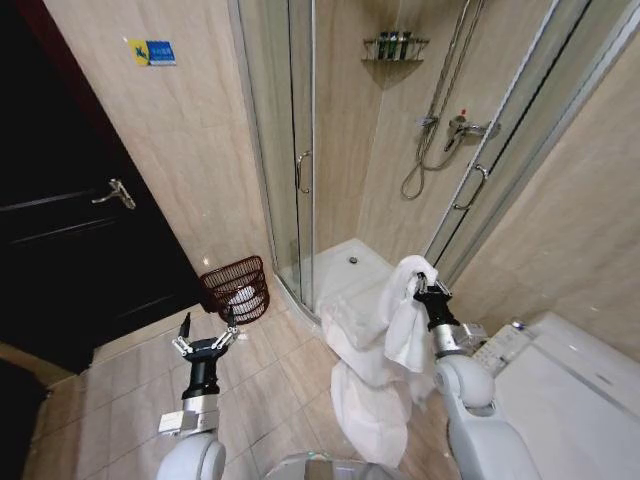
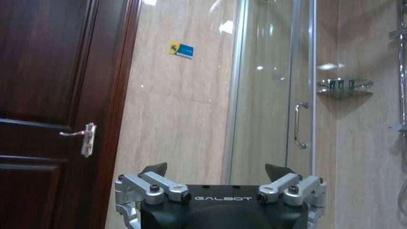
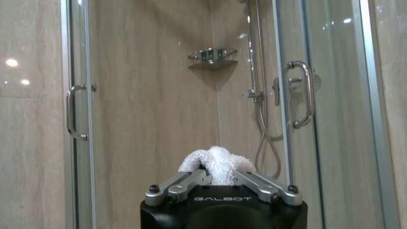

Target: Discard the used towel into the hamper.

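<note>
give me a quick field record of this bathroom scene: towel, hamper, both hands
towel: white towel hanging from the right hand, lower part still on the floor
right hand: right hand shut on the towel's top, raised in front of the shower
left hand: left hand open, holding nothing, above the floor tiles
hamper: hamper on the floor by the shower door, something white inside
towel in hamper: not yet

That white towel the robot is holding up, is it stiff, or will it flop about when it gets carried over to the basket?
Probably floppy: the towel hangs in loose folds below the right gripper, which pinches only its top. It may sway and drag, since its lower part seems to reach the floor. It looks thick, so likely not slippery in the grip.
</note>
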